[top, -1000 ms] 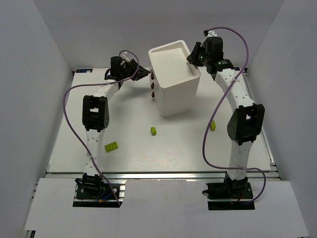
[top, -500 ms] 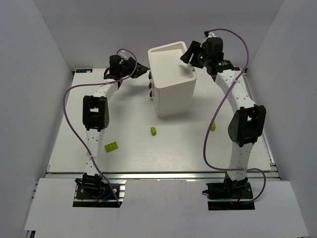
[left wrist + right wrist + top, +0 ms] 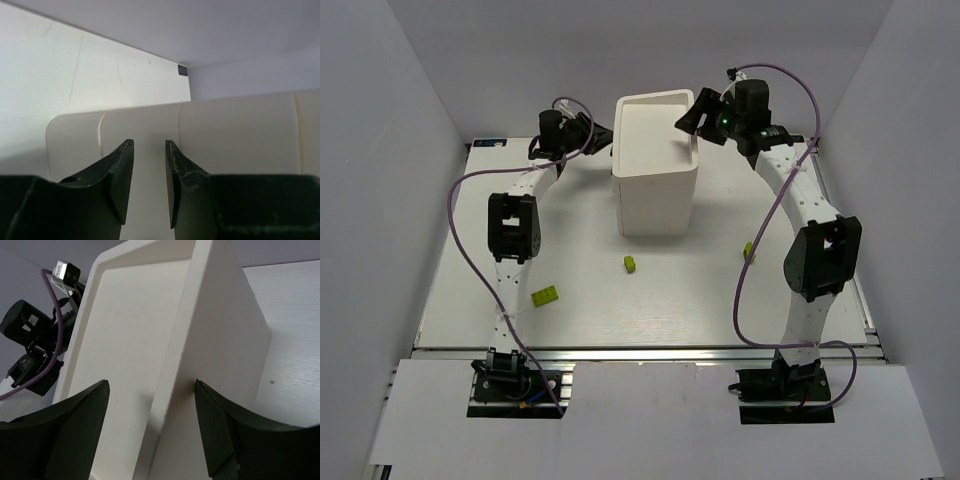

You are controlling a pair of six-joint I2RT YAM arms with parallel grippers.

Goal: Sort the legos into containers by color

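Tall white cabinet [image 3: 655, 195] stands upright toward the far middle of the table [image 3: 700, 300]; its recessed top faces the overhead camera. Its drawer fronts and knobs are on the left side. Left gripper [image 3: 603, 140] sits against the cabinet's left side near the top. In the left wrist view its fingers [image 3: 120, 170] stand a narrow gap apart, nothing between them, tips pointing at the cream cabinet wall [image 3: 235, 135] close ahead; contact with the wall cannot be judged. Right gripper [image 3: 690, 118] is at the cabinet's upper right rim. In the right wrist view its fingers [image 3: 80, 425] are spread wide and straddle that top edge [image 3: 135, 340], one finger over the recessed top, the other over the side wall, not clamped on it. Three lime yellow-green legos lie loose on the table, all outside the cabinet: a longer brick [image 3: 545, 295] near the left arm, a small one [image 3: 631, 264] in front of the cabinet, and a small one [image 3: 749, 251] beside the right arm. All three are well apart from each other and from both grippers.
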